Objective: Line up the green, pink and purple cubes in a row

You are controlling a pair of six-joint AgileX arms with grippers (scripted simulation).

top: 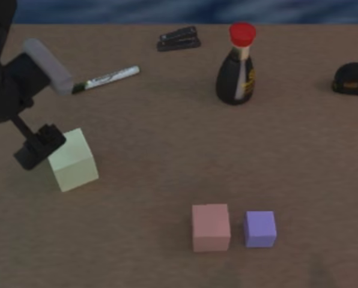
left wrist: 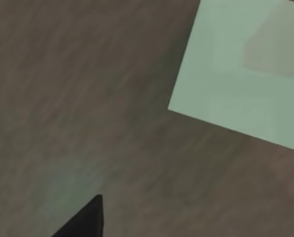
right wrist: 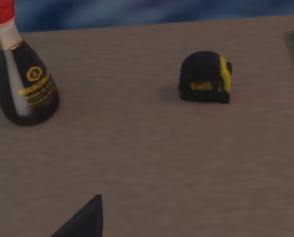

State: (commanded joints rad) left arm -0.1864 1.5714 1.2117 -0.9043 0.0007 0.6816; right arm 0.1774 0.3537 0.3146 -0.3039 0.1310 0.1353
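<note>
The soy sauce bottle point(right wrist: 22, 81), standing near the counter's far edge, carries a yellow label: a small hexagon emblem above a line of yellow lettering, too blurred to read with certainty. The black and yellow tape measure point(right wrist: 206, 77), near the far right corner, bears a short yellow brand word on its side, also unreadable. The marker point(top: 107, 78) shows dark print along its white barrel, illegible.

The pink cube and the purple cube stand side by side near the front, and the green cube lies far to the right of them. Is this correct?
One thing is wrong: the green cube lies far to the left of the pink cube and purple cube, beside the left gripper. The top view shows it. The rest is correct.
</note>
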